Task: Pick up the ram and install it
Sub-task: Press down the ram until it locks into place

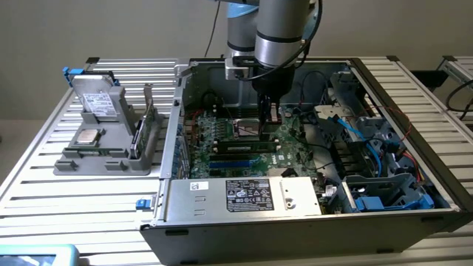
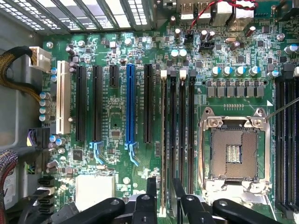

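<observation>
The ram (image 2: 163, 140) sits upright in its slot (image 2: 173, 140) beside the socket (image 2: 233, 154). The tool (image 2: 164, 182) hangs over one end, fingers apart, straddling it.

Plain beige wall (image 1: 111, 27): far side, evenly lit.
Silver slatted metal table (image 1: 66, 199): centre, running near to far.
Second slatted metal table (image 1: 459, 65): far, at the exterior view's right.

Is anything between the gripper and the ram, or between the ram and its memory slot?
Nothing visible. The ram stands edge-on in a slot beside the empty black memory slots. The open gripper hovers right above it, a finger on either side, with no cable or part between. Whether it is fully latched cannot be told.
</observation>
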You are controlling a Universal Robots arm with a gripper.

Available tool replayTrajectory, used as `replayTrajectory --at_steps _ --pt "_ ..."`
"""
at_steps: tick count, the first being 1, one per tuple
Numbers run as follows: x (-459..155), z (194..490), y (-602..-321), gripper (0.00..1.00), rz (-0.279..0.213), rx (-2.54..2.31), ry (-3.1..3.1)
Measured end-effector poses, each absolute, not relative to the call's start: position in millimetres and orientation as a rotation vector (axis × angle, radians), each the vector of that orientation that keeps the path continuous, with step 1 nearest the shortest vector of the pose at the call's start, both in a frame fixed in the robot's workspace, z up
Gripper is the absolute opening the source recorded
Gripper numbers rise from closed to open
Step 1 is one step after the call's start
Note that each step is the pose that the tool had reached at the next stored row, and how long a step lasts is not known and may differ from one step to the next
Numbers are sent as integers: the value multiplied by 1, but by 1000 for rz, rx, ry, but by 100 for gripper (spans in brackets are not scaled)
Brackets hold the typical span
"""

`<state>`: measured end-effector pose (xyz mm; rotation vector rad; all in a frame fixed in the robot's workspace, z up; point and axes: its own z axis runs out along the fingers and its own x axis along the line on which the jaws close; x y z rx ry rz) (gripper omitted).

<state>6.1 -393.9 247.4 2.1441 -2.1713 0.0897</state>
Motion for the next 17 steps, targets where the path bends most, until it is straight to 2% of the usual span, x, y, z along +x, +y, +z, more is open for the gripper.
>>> replayTrajectory --at_steps 3,5,10,17 --pt "6 247 -394 25 90 2144 -2171" --pt "6 247 -394 12 90 2144 -2171" --pt "6 246 -394 11 93 2145 -2173" --pt "6 242 -390 11 142 2146 -2177"
